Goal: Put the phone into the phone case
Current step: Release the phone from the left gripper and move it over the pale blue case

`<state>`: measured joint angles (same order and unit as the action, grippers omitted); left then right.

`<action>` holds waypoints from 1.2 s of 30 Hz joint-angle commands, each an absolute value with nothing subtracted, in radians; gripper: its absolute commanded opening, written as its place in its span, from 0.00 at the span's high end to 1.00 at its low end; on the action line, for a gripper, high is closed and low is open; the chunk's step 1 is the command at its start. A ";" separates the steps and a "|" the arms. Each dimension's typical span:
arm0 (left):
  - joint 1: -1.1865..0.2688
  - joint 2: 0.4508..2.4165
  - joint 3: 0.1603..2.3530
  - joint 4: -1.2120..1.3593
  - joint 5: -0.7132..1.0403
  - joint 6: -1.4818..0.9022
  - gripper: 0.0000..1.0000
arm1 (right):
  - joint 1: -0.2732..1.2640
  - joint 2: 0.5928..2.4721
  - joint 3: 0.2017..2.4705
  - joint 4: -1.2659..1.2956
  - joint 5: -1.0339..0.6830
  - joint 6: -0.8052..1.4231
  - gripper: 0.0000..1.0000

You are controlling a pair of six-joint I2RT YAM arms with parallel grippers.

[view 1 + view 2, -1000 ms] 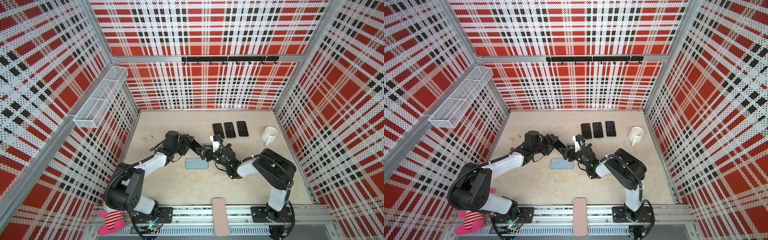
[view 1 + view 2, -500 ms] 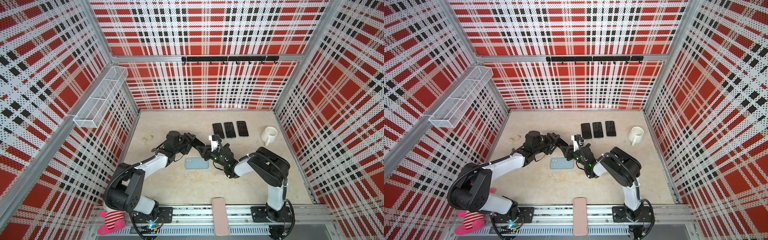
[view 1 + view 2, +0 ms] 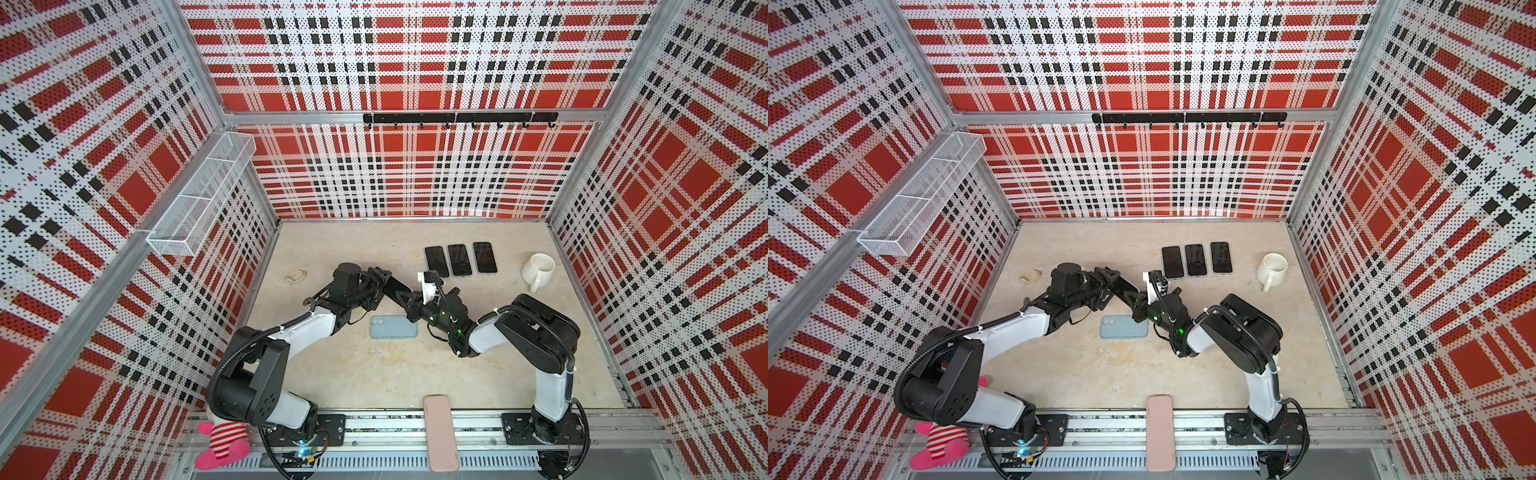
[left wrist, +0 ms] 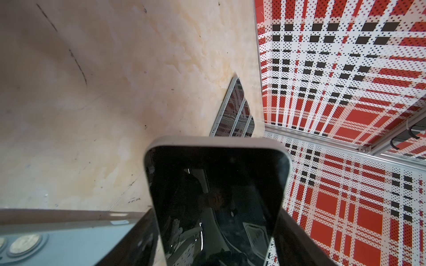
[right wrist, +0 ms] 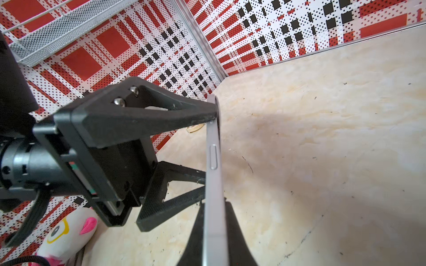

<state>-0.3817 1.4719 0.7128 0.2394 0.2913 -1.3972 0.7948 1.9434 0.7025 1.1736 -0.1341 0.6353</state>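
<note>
The phone [image 3: 398, 286] is held above the table [image 3: 374, 374] just far of the flat-lying blue phone case [image 3: 393, 327], gripped across its width by the left gripper [image 4: 216, 208] and pinched across its thickness by the right gripper [image 5: 214, 205]

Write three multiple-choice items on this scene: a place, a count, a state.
1. Where is the white mug? A) on the front rail B) right of the phone row C) by the left wall
2. How many phones are in that row? A) two B) three C) five
3. The raised phone is A) lying flat B) inside the mug C) gripped by both grippers
Answers: B, it stands right of the row; B, three dark screens lie side by side; C, the left gripper and right gripper both clamp it.
</note>
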 commanded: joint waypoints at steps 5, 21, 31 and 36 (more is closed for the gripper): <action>-0.382 1.493 0.757 0.312 0.316 -1.207 0.02 | 0.716 1.869 0.614 1.278 -0.189 0.693 1.00; -0.470 1.523 1.030 -0.097 -0.167 -0.681 0.16 | 0.390 1.153 0.473 0.154 -0.277 0.475 1.00; -0.503 1.455 0.965 -0.209 -0.123 -0.534 0.22 | 0.217 1.107 0.617 -0.283 -0.417 0.383 1.00; -0.501 1.399 0.948 -0.298 -0.093 -0.473 0.25 | 0.148 1.129 0.623 -0.281 -0.483 0.386 1.00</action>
